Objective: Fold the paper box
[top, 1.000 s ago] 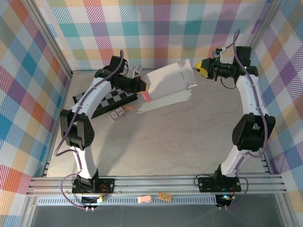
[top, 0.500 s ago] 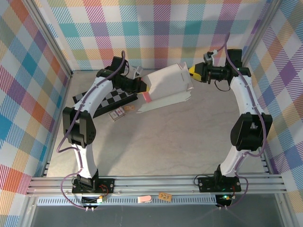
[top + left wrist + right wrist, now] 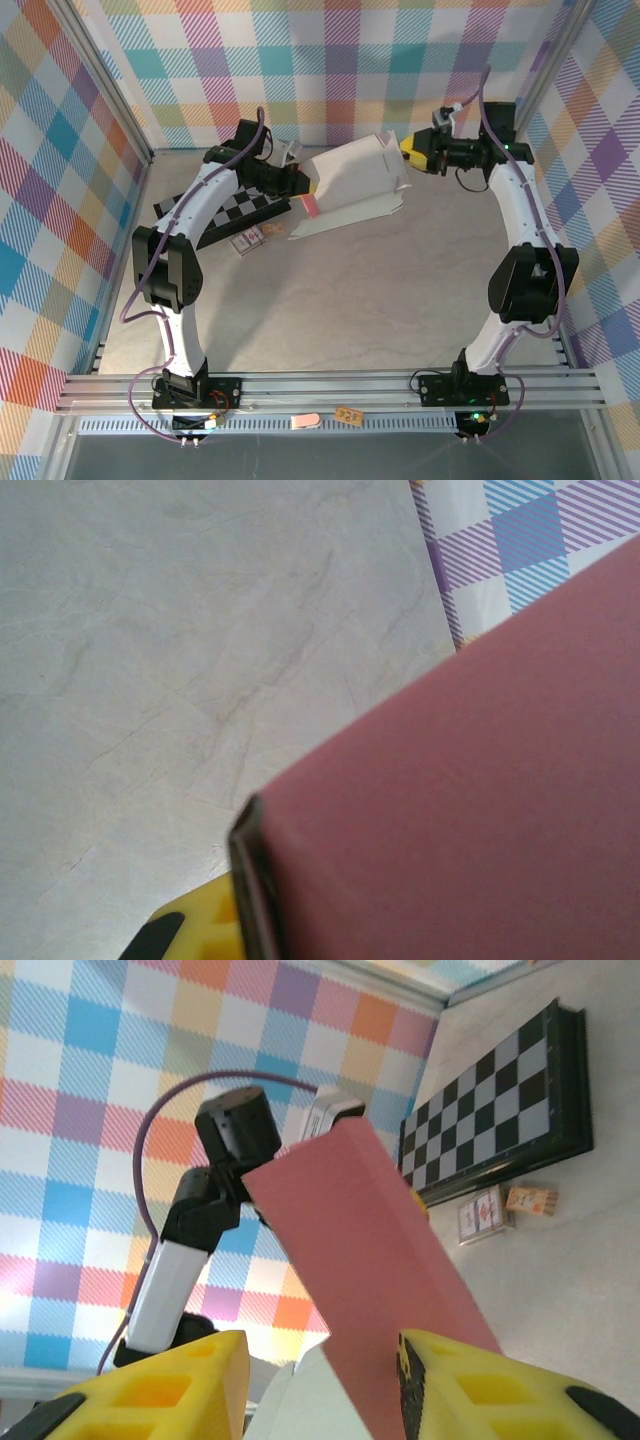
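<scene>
The paper box (image 3: 355, 180) hangs tilted above the back of the table, its pale side up in the top view. My left gripper (image 3: 303, 186) is shut on its left edge. In the left wrist view the pink face (image 3: 470, 790) lies against the dark pad of a yellow finger (image 3: 190, 932). My right gripper (image 3: 408, 152) is at the box's right end, open. In the right wrist view a pink panel (image 3: 370, 1260) runs down between the yellow fingers (image 3: 150, 1392), close against the right one, with a gap to the left one. A pale flap (image 3: 305, 1405) sits low between them.
A black-and-white checkered board (image 3: 235, 210) lies under the left arm, with two small cards (image 3: 248, 240) in front of it. Plaid walls close in the back and both sides. The left arm (image 3: 190, 1230) stands just behind the box in the right wrist view.
The right gripper has moved left up to the box's right end, and its jaws have widened. The left gripper has kept its hold and place.
</scene>
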